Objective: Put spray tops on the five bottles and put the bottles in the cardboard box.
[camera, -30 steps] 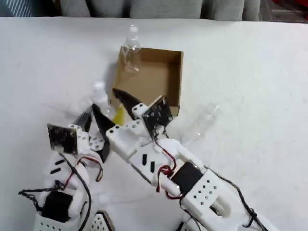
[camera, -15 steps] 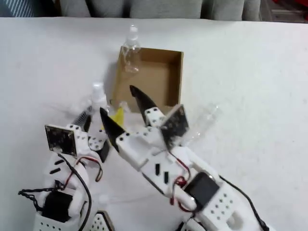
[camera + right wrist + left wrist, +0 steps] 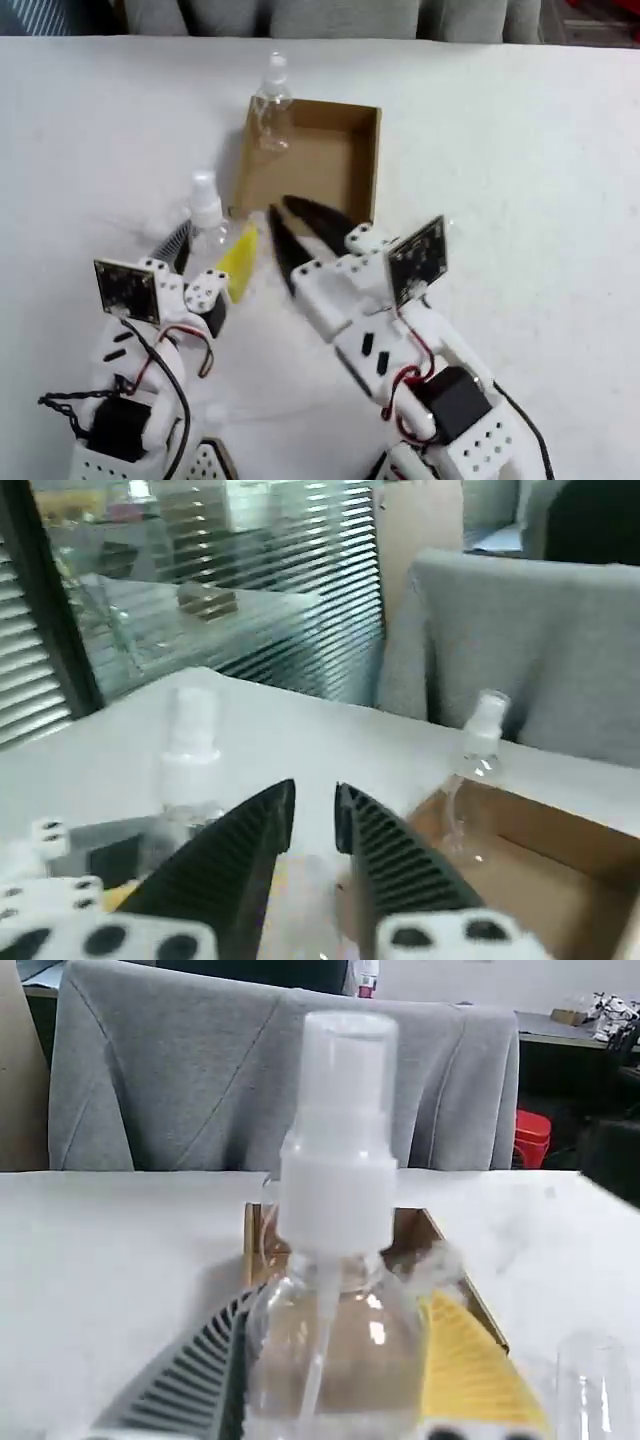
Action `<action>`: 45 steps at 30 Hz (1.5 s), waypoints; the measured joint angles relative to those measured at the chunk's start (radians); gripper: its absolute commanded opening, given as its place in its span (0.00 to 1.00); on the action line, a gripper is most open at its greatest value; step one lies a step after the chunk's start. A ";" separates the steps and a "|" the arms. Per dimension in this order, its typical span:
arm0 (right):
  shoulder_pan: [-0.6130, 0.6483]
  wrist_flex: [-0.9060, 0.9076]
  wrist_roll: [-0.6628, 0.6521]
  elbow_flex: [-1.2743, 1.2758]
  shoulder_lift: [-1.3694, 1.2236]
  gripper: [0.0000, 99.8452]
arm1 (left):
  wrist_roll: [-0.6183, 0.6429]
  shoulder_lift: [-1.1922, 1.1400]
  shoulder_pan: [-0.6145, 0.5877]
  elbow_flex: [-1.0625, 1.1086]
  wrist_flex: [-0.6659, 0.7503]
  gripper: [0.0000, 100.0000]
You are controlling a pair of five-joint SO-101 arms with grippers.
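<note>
Right then, found the spray bottle [image 3: 205,215] upright just off the near left corner of the cardboard box [image 3: 325,170], with a white spray top [image 3: 338,1160] seated on its neck and a dip tube [image 3: 318,1340] hanging down through the clear body. Pinched at the body by the left gripper [image 3: 213,238], with a grey ribbed finger [image 3: 190,1385] on one side and a yellow finger [image 3: 470,1370] on the other, pressed against the plastic.

Over to the right gripper [image 3: 281,207]: black ribbed fingers [image 3: 385,860] parted by a narrow gap, gripping nothing, poised at the box's near wall just beside the yellow finger.

Spotted a second capped bottle [image 3: 272,105] upright at the box's far left corner, apparently inside it, apart from both grippers. Caught the open rim of an uncapped clear bottle [image 3: 596,1380] in the left wrist view, near the yellow finger. Underneath it all, a white table [image 3: 520,130]; beyond it, grey chair backs [image 3: 200,1070].
</note>
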State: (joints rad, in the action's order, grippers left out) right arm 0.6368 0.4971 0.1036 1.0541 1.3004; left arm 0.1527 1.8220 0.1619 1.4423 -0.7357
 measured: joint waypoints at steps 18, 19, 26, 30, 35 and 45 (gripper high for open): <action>-0.316 -0.244 0.000 0.390 -0.003 0.05 | 0.000 0.000 0.000 0.054 0.091 0.02; -0.318 -0.259 0.000 0.410 -0.003 0.05 | 0.000 0.000 0.000 0.054 0.091 0.02; -0.417 -0.341 -0.107 0.529 0.005 0.05 | 0.000 0.002 0.000 0.080 0.091 0.02; -0.471 -0.362 -0.124 0.578 0.006 0.05 | 0.000 0.002 -0.002 0.080 0.091 0.02; -0.482 -0.364 -0.127 0.612 0.009 0.05 | 0.000 0.002 0.000 0.080 0.091 0.02; -0.486 -0.364 -0.127 0.612 0.009 0.05 | 0.000 0.002 -0.002 0.127 0.222 0.02</action>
State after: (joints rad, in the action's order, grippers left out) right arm 0.1504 0.1335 -0.0238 1.6663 1.3096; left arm 0.1527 1.8236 0.1603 1.5696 -0.5132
